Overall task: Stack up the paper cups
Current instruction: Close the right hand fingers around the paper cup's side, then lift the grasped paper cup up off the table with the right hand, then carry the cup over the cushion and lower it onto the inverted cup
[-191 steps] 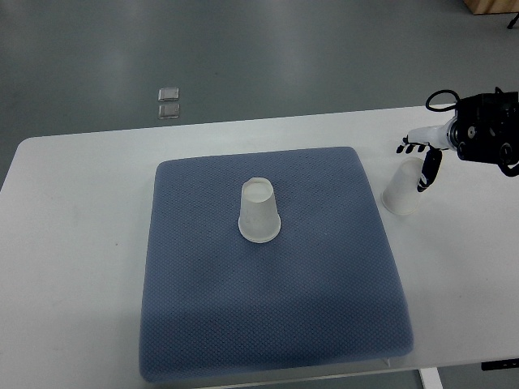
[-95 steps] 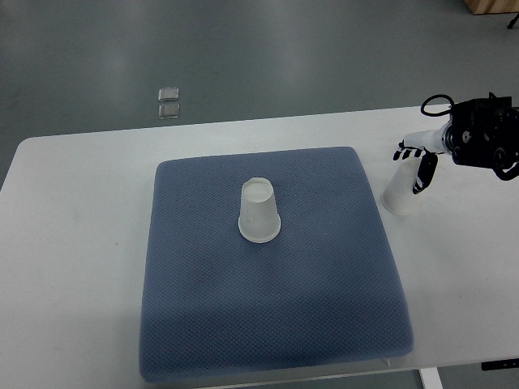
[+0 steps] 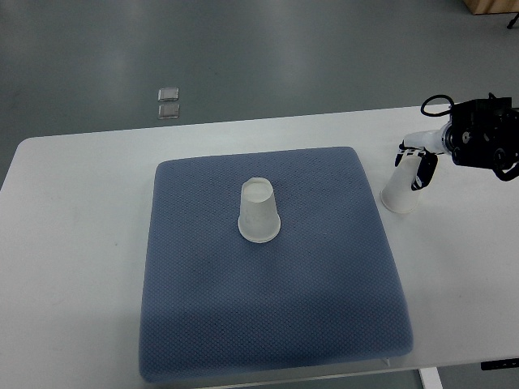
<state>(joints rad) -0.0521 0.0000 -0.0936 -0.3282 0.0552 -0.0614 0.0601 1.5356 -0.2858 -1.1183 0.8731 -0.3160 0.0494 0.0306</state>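
At the table's (image 3: 81, 243) right side, off the blue mat (image 3: 276, 324), your right hand (image 3: 418, 166) now has its fingers closed around the second cup (image 3: 401, 191). A second ago those fingers were already around the cup's upper wall but wider open; half a second ago they were drawing in; now the dark fingers wrap its upper wall and the cup leans a little toward the mat, its wide end touching the table. You can read that as the grasp just being made, though the view is too small to say how firmly it sits.

The other cup (image 3: 259, 212) has not moved: it stands upside down near the middle of the mat, well apart from the held one. Your left arm does not show.

So the task is at its start: one cup is in hand and nothing is stacked. Next comes a lift and a carry leftward over the mat's edge, then lowering the held cup over the inverted one. Thin cup walls may buckle under a hard squeeze, so watch for that.
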